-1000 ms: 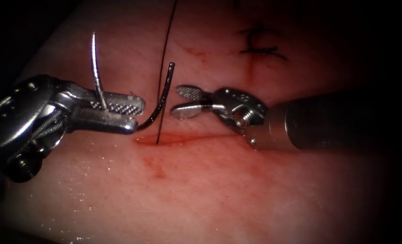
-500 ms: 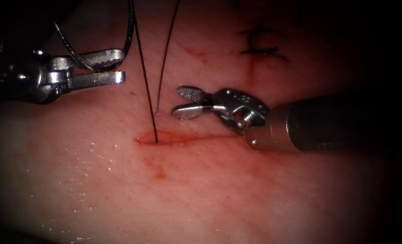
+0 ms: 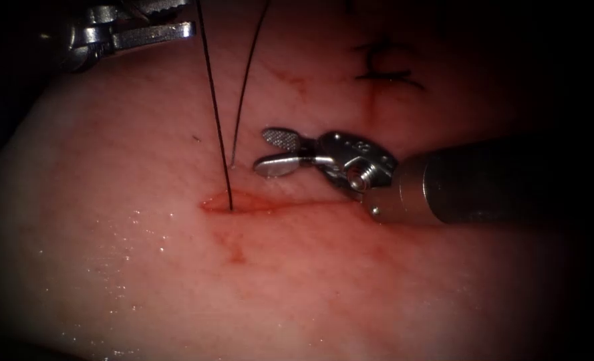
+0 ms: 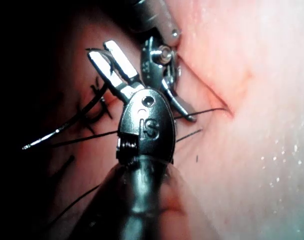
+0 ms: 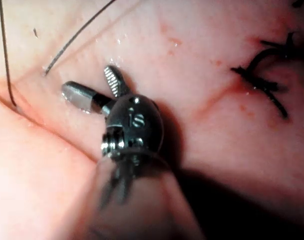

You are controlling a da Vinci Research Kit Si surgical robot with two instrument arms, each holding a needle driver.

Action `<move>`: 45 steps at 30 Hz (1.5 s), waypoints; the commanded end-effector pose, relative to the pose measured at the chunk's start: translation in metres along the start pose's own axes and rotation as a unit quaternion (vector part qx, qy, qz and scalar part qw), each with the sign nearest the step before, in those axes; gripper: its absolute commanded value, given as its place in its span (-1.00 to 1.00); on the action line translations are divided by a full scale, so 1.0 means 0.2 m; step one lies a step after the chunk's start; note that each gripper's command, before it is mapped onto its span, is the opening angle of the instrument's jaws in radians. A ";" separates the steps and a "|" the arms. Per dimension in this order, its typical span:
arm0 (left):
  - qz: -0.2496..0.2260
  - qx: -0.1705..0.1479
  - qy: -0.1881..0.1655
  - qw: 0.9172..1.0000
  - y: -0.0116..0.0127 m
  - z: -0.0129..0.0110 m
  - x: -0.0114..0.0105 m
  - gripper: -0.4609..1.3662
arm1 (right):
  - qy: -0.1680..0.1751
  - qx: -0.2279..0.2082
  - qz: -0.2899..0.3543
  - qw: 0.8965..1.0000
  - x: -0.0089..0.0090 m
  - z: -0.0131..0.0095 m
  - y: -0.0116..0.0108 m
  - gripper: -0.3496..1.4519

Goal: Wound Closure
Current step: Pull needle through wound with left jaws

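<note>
My left tool (image 3: 190,17) is high at the far left, away from the cut (image 3: 276,202), its jaws shut on the curved needle (image 4: 57,132). The needle is out of the tissue (image 3: 350,281), with its bright tip free. A taut strand of thread (image 3: 216,120) rises from the left end of the cut toward the left tool. A second strand (image 3: 243,87) meets the tissue just above the cut. My right tool (image 3: 262,150) hovers over the cut with its jaws open (image 5: 87,80), holding nothing.
A finished dark stitch (image 3: 383,67) with short cut ends sits on the tissue at the back right. Red fluid stains the cut and the tissue just below its left end (image 3: 233,251). The right tool's shaft (image 3: 497,180) lies along the cut's right part.
The left tool has moved up and to the left, pulling thread through the cut. The right tool has stayed in place, open.
</note>
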 end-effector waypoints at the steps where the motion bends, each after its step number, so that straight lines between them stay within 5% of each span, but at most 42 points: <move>1: 0.005 -0.001 0.000 1.000 0.002 -0.001 -0.002 -0.88 | 0.000 0.000 0.000 1.000 0.000 0.000 0.000 0.13; 15: -0.019 -0.012 -0.007 1.000 0.023 -0.015 -0.033 -0.88 | 0.001 0.000 -0.036 0.999 0.008 -0.003 -0.003 0.23; 29: -0.021 -0.029 -0.014 0.999 0.044 -0.023 -0.046 -0.88 | 0.002 -0.001 -0.056 0.998 0.021 -0.011 -0.015 0.21; 45: -0.012 -0.044 -0.023 0.999 0.055 -0.029 -0.054 -0.88 | 0.003 0.003 -0.052 0.999 0.030 -0.015 -0.030 0.20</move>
